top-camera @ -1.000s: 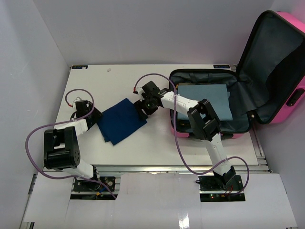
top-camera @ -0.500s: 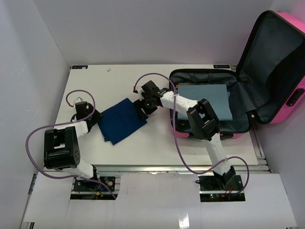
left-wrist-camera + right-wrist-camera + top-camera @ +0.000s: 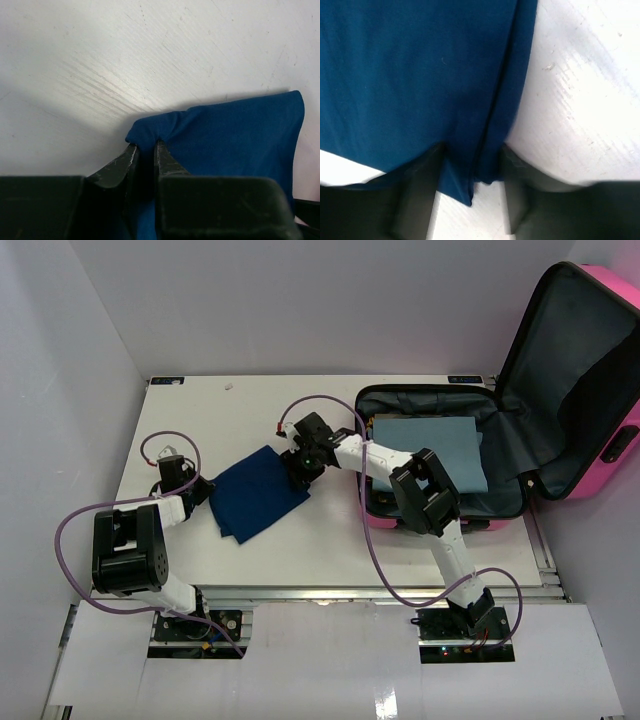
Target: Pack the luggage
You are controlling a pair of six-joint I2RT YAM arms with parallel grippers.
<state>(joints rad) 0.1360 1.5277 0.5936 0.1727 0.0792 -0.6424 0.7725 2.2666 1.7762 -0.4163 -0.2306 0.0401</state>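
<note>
Navy folded cloth (image 3: 255, 492) lies flat on the white counter (image 3: 200, 420) at centre-left of the top view, turned on the diagonal so one corner points left and another right. The luggage (image 3: 575, 360) sits well apart at the right of frame. Its base is open on the counter and its lid is propped up into the upper-right corner. A light-blue folded cloth (image 3: 450, 440) is already inside the base. The cloth has to travel rightward across bare counter and over the near wall of the base. The right arm (image 3: 380, 455) reaches out across the luggage's left edge and is the nearer one to it. The left arm (image 3: 165, 505) works the far side. Left jaws: almost together, with the cloth's left corner pinched and puckered up between them in the left wrist view. Right jaws: at the cloth's right corner, standing apart and straddling the folded edge. Fabric fills the gap near the tips, but no bunching or lift shows, so I read it as not yet clamped. Judgement: the lift waits on the right side closing, and the carry will probably want both corners kept level.
</note>
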